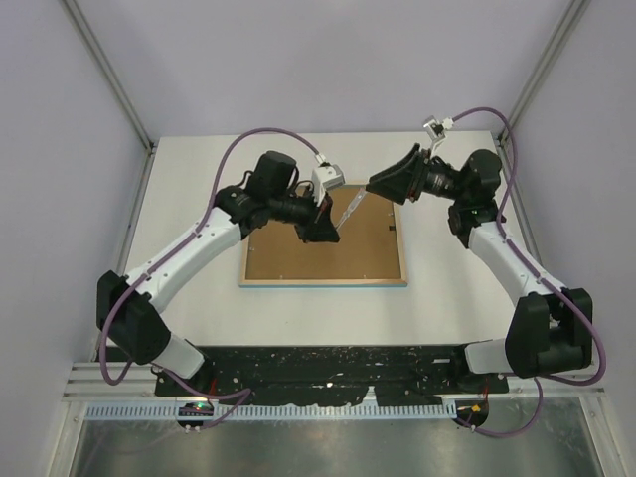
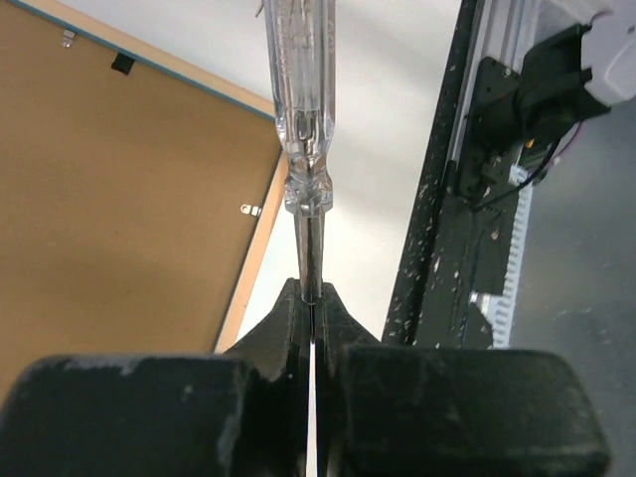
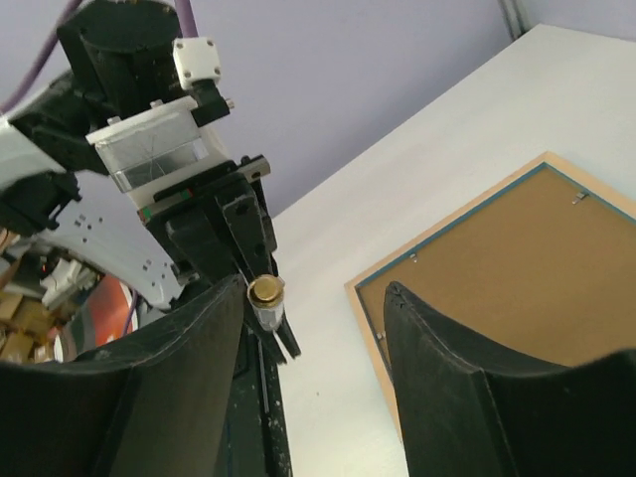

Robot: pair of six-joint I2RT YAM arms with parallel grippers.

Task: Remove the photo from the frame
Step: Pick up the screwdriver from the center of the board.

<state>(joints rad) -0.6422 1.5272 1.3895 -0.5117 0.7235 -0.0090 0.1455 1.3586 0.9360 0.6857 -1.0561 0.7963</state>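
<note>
The left gripper [image 2: 311,298] is pressed together on the thin metal shaft of a screwdriver [image 2: 301,99]. Its clear plastic handle points toward 1 o'clock in the top view. Beneath, the frame [image 1: 323,282] lies face down mid-table [image 1: 199,179], flat brown backing board [image 1: 338,253] uppermost, photo hidden. At the frame's 1 o'clock corner the right gripper [image 3: 313,298] is spread around the brass-capped handle end.

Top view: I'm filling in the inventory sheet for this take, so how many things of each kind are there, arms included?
Picture frame: 1
Backing board: 1
Screwdriver: 1
Robot arms: 2, the left arm and the right arm
Total: 5
</note>
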